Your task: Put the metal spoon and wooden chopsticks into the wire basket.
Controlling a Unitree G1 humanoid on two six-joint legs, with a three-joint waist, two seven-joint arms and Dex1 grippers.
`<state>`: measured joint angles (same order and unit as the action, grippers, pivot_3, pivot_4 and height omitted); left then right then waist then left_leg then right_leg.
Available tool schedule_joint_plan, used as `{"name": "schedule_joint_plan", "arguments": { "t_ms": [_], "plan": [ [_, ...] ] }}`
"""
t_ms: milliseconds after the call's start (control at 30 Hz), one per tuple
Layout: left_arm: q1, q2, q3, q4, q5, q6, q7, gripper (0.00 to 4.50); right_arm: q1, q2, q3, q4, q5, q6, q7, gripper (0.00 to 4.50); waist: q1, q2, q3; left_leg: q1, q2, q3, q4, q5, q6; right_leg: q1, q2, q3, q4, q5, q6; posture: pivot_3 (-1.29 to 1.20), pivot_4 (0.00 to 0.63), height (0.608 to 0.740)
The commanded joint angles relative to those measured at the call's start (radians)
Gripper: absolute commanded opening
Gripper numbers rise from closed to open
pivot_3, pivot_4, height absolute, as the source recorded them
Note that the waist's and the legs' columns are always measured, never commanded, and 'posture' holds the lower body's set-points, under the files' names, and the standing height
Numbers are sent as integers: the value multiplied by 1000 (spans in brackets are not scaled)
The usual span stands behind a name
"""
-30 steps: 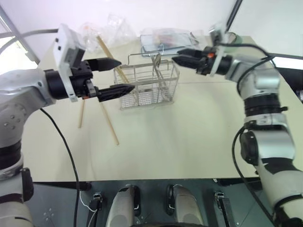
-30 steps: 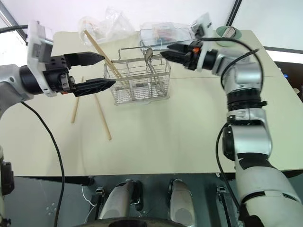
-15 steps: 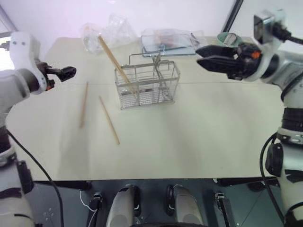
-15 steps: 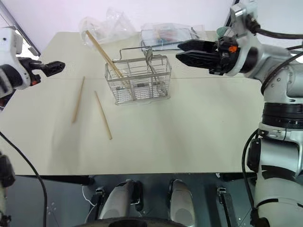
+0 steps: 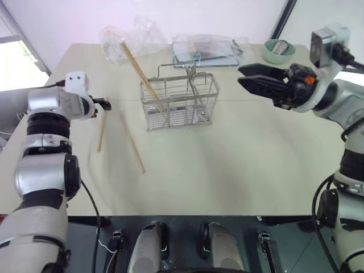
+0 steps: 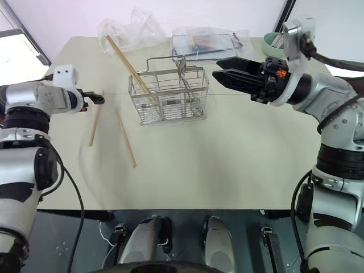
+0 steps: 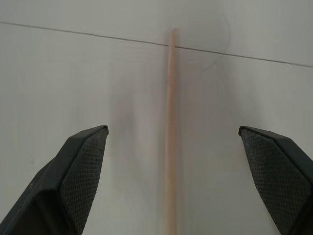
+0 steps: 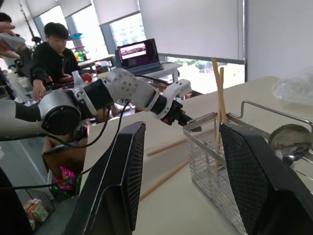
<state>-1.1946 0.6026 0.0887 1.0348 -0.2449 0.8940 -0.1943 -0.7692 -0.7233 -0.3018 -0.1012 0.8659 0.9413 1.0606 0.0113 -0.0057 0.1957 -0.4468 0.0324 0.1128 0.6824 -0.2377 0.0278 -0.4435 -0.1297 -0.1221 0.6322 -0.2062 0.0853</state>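
1. Left gripper [image 7: 171, 161]: jaws spread wide, nothing held, poised over a loose chopstick [image 7: 169, 137] on the table [image 5: 227, 165].
2. Wooden chopsticks [image 5: 131, 143]: light, stiff, prone to rolling; best taken mid-length.
3. Wire basket [image 5: 179, 105]: spoon [image 5: 191, 72] already inside.
4. Right gripper [image 6: 224, 75]: half open, empty.

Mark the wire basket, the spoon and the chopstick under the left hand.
wire basket [image 5: 181, 108]: left eye view, front wire wall.
metal spoon [image 8: 289, 139]: right wrist view, its round bowl.
chopstick [image 7: 169, 147]: left wrist view, mid-shaft, lying on the table.

You can count four light-brown wooden chopsticks [image 5: 131, 143], one shiny metal spoon [image 6: 181, 64], one silver wire basket [image 5: 181, 102] and one green bowl [image 5: 278, 50].
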Motion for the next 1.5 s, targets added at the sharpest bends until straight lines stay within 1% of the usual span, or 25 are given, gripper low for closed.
{"name": "schedule_joint_plan", "arguments": {
  "t_ms": [33, 133, 200, 300, 400, 633, 667, 767, 933, 967, 1033, 1067, 1133, 1200, 1267, 1367, 1433, 1500],
  "plan": [
    [-50, -4, -9, 90, 57, -85, -25, 4500, 20, -20, -46, -69, 53, 8, -38, 2432, -1, 0, 0, 0, 0, 0, 0, 0, 0, 0, 0, 0, 0, 0, 0, 0, 150, 707],
    [-56, -21, -17, 154, 97, -124, -42, 4500, 41, -32, -63, -92, 79, 16, -65, 2432, 0, 0, 0, 0, 0, 0, 0, -1, 1, 0, 0, 0, 0, 0, 0, 0, 150, 707],
    [-60, -30, -20, 178, 116, -140, -57, 4500, 52, -41, -67, -101, 92, 17, -76, 2432, 0, 0, 0, 0, 1, 0, 0, -4, 6, 0, 0, 0, 0, 0, 0, 0, 150, 707],
    [-65, -39, -18, 199, 135, -161, -74, 4500, 67, -57, -62, -109, 104, 10, -81, 2432, 2, -1, 0, 0, 0, 0, 0, -4, 7, 0, -2, -1, 0, 0, 0, 0, 150, 707],
    [-70, -44, -8, 208, 144, -173, -82, 3659, 70, -65, -56, -104, 108, 2, -87, 2475, 1, -1, 0, 0, 0, 0, 1, -4, 7, 0, -3, -1, 0, 0, 0, 0, 150, 707],
    [-77, -32, 9, 211, 153, -182, -75, 289, 71, -66, -30, -88, 99, -17, -84, 2475, 0, -1, 0, 0, 0, 0, 1, -4, 7, 0, -3, -1, 0, 0, 0, 0, 150, 707],
    [-77, -30, 14, 211, 152, -184, -70, 73, 70, -67, -28, -85, 98, -18, -82, 2475, -1, -1, 0, 0, 0, 0, 1, -4, 7, 0, -3, -1, 0, 0, 0, 0, 150, 707],
    [-78, -13, 37, 198, 151, -227, -50, 73, 65, -71, -16, -74, 90, -24, -70, 2475, 0, -2, 0, 0, 0, 0, 1, -4, 7, 0, -3, -1, 0, 0, 0, 0, 150, 707],
    [-117, 6, 129, 99, 103, -505, -38, 73, 55, -90, -3, -37, 70, -36, -56, 2475, 1, -4, 1, -1, 0, 0, 1, -4, 7, 0, -3, -2, 0, 0, 0, 0, 150, 707],
    [-129, 5, 160, 69, 79, -555, -40, 73, 53, -96, -1, -29, 67, -37, -55, 2475, 1, -4, 1, -1, 0, 0, 1, -4, 7, 0, -4, -2, 0, 0, 0, 0, 150, 707],
    [-169, -10, 265, -41, -30, -611, -65, 73, 44, -107, -1, -12, 62, -33, -59, 2475, 2, -5, 2, -2, 0, -1, 2, -4, 7, -1, -4, -2, 0, 0, 0, 0, 150, 707],
    [-183, -22, 309, -102, -85, -608, -79, 73, 41, -111, -2, -6, 61, -29, -60, 2475, 2, -7, 3, -3, 0, -1, 2, -4, 7, -1, -5, -2, 0, 1, 0, 0, 150, 707],
    [-186, -68, 357, -286, -194, -554, -111, 73, 48, -127, -4, -3, 58, -23, -56, 2475, 1, -7, 3, -4, 0, -1, 2, -4, 7, -1, -5, -3, -1, 1, 1, 0, 150, 707],
    [-171, -118, 378, -455, -281, -484, -113, 73, 62, -142, -3, -8, 56, -21, -51, 2475, 1, -7, 3, -4, -1, 0, 2, -2, 4, 0, -5, -3, -2, 1, 2, 0, 150, 707],
    [-156, -154, 385, -566, -341, -422, -99, 73, 76, -153, -2, -17, 57, -20, -45, 2475, 0, -7, 3, -3, -1, 0, 2, -3, 5, 1, -5, -2, -2, 2, 3, 0, 150, 707],
    [-151, -214, 337, -705, -391, -350, -94, 73, 111, -165, -9, -40, 61, -20, -44, 2475, 1, -7, 3, 0, -1, 0, 2, -2, 5, 3, -4, -2, -1, 2, 3, 0, 150, 707],
    [-143, -240, 300, -754, -400, -320, -105, 73, 127, -165, -15, -49, 62, -23, -54, 2475, 1, -7, 3, 1, -1, 0, 3, -3, 7, 3, -4, -2, 0, 2, 3, 0, 150, 707],
    [-116, -260, 261, -773, -379, -316, -113, 73, 138, -162, -21, -58, 65, -26, -64, 2475, 1, -7, 3, 1, -1, 0, 3, -3, 7, 3, -4, -1, 0, 2, 3, 0, 150, 707]
  ]
}}
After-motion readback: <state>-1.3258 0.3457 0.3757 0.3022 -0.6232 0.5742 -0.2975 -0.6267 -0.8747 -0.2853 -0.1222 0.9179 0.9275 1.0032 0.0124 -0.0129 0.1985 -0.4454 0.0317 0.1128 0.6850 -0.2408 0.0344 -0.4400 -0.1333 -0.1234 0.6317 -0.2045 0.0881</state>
